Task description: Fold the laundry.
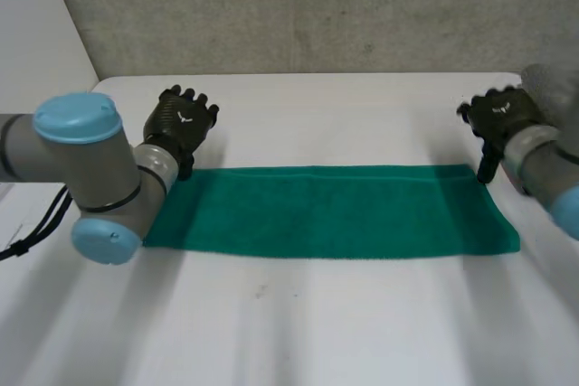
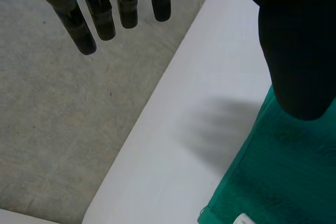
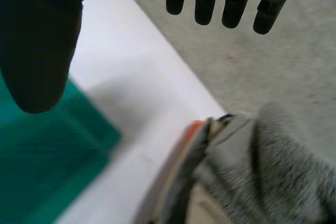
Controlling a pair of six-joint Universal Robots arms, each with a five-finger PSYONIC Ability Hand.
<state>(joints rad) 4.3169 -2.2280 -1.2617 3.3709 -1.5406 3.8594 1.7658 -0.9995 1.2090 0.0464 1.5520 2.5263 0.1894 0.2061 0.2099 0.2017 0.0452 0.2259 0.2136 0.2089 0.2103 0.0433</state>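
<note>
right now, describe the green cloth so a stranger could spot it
On the white table, between the two black hands, a long green cloth lies flat. The left hand is by one far corner, the right hand by the other. It is the only green thing; the grey fleecy fabric beside the right hand is bunched.

The green towel [image 1: 330,211] lay flat as a long strip across the white table [image 1: 298,332]. Bare table surface ran along its near edge, and also along its far edge between the left hand [image 1: 184,124] and the right hand [image 1: 500,115]. A grey fleecy cloth [image 3: 278,171] rose just beside the right hand and narrowed the room on that side.
</note>
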